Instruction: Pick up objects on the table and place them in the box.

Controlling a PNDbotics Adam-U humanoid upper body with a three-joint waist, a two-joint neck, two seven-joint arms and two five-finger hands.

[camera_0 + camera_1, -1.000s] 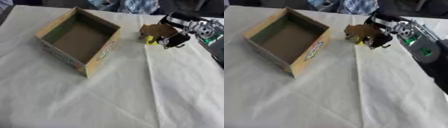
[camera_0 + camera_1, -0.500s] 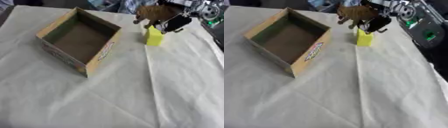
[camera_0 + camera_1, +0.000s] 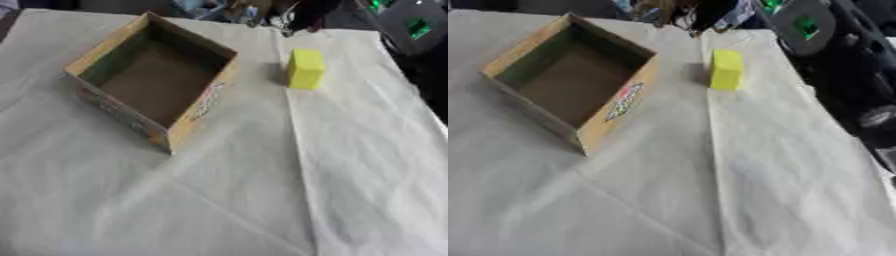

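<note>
- We look down on a table draped in a white cloth [image 3: 262, 200], creased in long folds.
- An open cardboard box [image 3: 156, 80] sits on the cloth toward the left, turned at an angle so one corner points toward us. Its inside is brown and bare, and the outer wall facing us carries a printed label.
- A small yellow block [image 3: 304, 68] stands upright on the cloth just to the right of the box, near it but not touching it.
- Our right arm [image 3: 842, 60], black with a grey housing and small green lights, comes in from the upper right and reaches toward the top edge of the view.
- Our right hand [image 3: 710, 11] shows only as a dark blurred shape at the top edge, above and beyond the yellow block and apart from it. A brownish blurred shape [image 3: 661, 8] lies against it on its left. We cannot tell whether the fingers are curled or straight, but they hold that shape.
- Our left hand shows in neither view.
</note>
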